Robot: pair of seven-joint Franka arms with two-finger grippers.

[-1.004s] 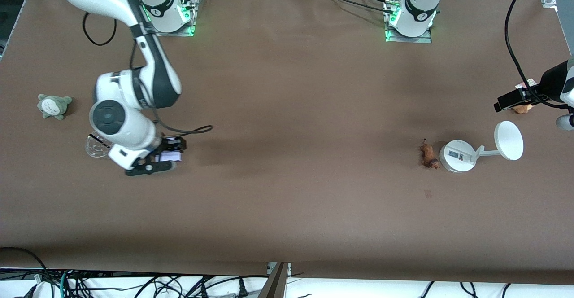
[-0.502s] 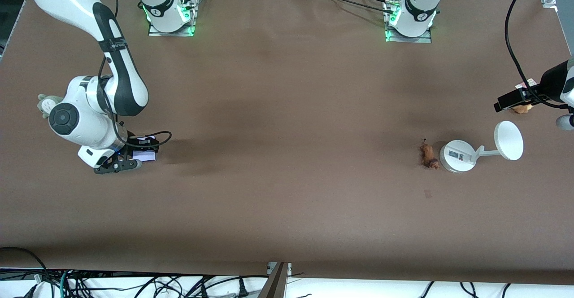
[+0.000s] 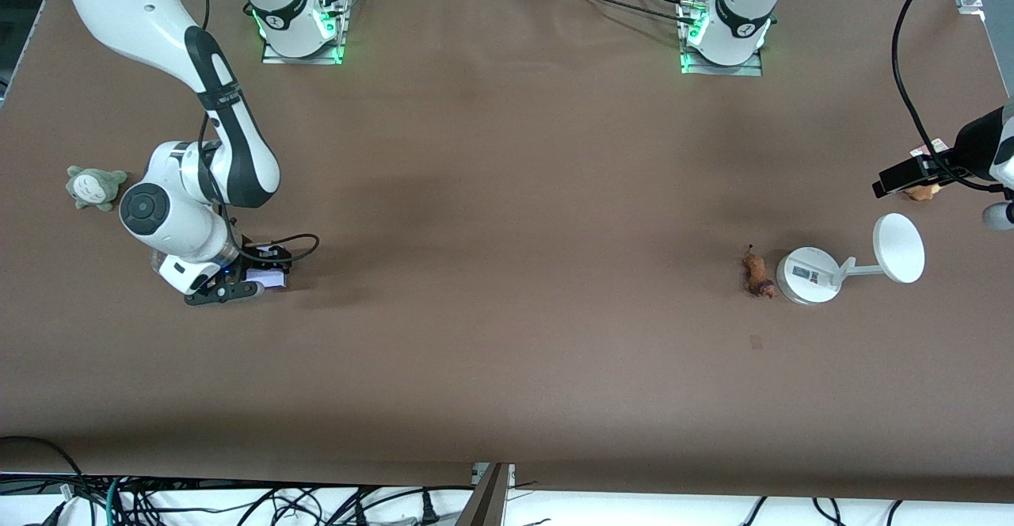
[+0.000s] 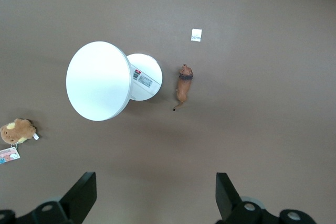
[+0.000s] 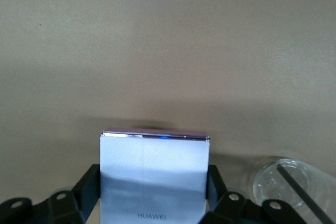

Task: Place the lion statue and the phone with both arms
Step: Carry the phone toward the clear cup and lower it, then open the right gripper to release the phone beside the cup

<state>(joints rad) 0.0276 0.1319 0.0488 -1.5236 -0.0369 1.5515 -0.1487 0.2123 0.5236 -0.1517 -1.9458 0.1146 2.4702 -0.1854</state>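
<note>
The phone (image 3: 267,277), a pale lavender-white slab marked HUAWEI (image 5: 154,169), sits between the fingers of my right gripper (image 3: 255,271) (image 5: 154,178), which is shut on it low over the table near the right arm's end. The lion statue (image 3: 758,272) (image 4: 182,87), tiny and orange-brown with a darker end, lies on the table beside the round base of the white stand (image 3: 806,276). My left gripper (image 4: 155,182) hangs open high above the table at the left arm's end, empty, with the lion and the stand below it.
The white stand carries a tilted disc (image 3: 898,248) (image 4: 98,81). A brown plush with a card tag (image 4: 17,130) lies near the left arm's hand. A grey-green plush (image 3: 95,187) lies at the right arm's end. A clear cup rests beside the phone.
The right arm swung toward its own end of the table with the phone still gripped, then came back a little. The left arm has not moved.
</note>
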